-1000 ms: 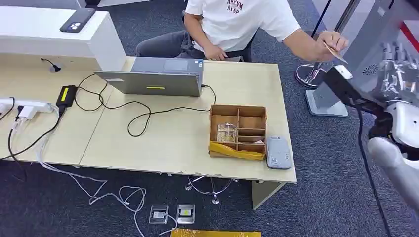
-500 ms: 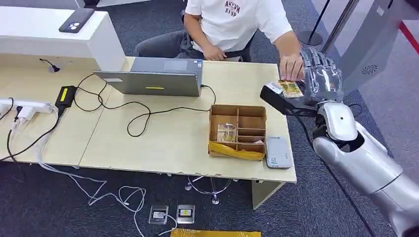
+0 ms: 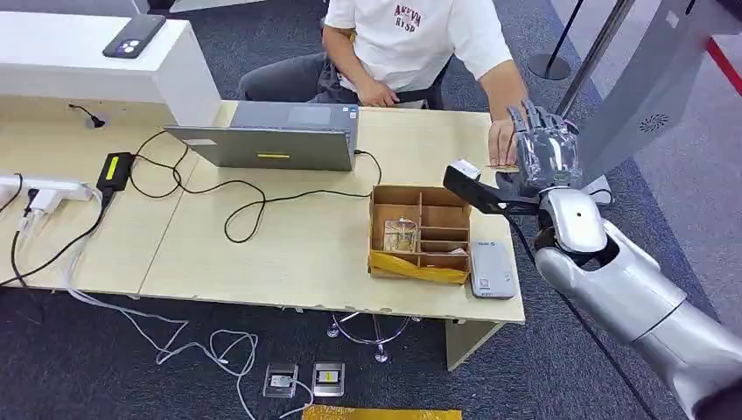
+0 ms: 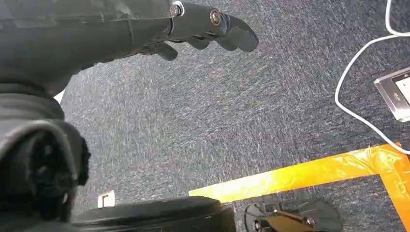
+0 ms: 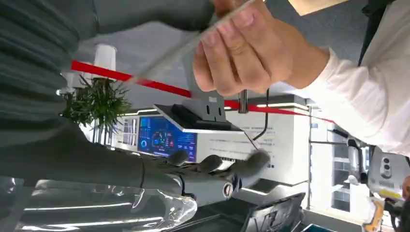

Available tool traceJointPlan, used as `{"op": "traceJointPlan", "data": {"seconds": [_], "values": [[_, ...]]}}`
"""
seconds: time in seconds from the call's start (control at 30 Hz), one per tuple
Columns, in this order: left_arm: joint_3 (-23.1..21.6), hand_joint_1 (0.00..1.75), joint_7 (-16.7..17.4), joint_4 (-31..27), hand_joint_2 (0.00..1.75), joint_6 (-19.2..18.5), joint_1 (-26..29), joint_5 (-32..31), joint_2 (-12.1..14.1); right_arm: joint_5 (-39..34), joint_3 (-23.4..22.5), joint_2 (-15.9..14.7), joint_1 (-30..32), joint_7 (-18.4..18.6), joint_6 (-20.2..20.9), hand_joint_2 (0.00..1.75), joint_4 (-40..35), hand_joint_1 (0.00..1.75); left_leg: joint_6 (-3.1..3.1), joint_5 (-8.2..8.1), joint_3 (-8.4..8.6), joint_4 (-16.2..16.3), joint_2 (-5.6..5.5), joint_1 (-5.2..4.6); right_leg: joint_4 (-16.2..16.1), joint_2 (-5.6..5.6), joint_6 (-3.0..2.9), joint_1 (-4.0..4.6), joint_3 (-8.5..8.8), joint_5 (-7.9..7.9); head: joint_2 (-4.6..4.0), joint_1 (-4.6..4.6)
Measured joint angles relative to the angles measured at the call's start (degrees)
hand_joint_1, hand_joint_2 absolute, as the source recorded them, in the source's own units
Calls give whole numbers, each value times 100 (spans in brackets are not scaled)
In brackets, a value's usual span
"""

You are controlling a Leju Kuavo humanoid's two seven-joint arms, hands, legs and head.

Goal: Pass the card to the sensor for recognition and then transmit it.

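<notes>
1. Since the earlier frames, the right hand (image 3: pixel 544 157) had been brought down and inward from beside the grey stand to the far right corner of the bench (image 3: pixel 306 245), and the person's hand (image 3: pixel 502 140) had come down with it.
2. From this it was judged that the handover of the card (image 5: pixel 193 41) was in progress rather than complete, so the pass to the sensor (image 3: pixel 493 270) had not yet begun.
3. In the right wrist view the card was seen edge-on as a thin blurred strip, pinched in the person's fingers (image 5: pixel 237 53); its long axis ran from those fingers toward the robot's thumb.
4. Whether the right hand's fingers (image 5: pixel 217 164) had closed on the card could not be told; they lay extended, apart from the thumb.
5. The left hand (image 4: pixel 193 29) hung over the carpet, its fingers loosely curled and holding nothing.
6. The sensor lay flat beside the cardboard box (image 3: pixel 422 232), at the near edge.
</notes>
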Motion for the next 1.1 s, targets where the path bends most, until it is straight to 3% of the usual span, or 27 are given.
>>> {"op": "traceJointPlan", "data": {"seconds": [0.77,1.1], "values": [[0,0,0,11,0,0,8,0,31,-98,225,140,-96,-59,-59,175,199,175,0,0,0,0,2,0,0,2,0,0,-2,0,-2,2],[13,0,0,11,0,7,10,0,31,-417,216,149,1,-103,-382,175,205,175,0,0,4,1,5,0,-1,4,0,0,-6,0,0,2]]}}
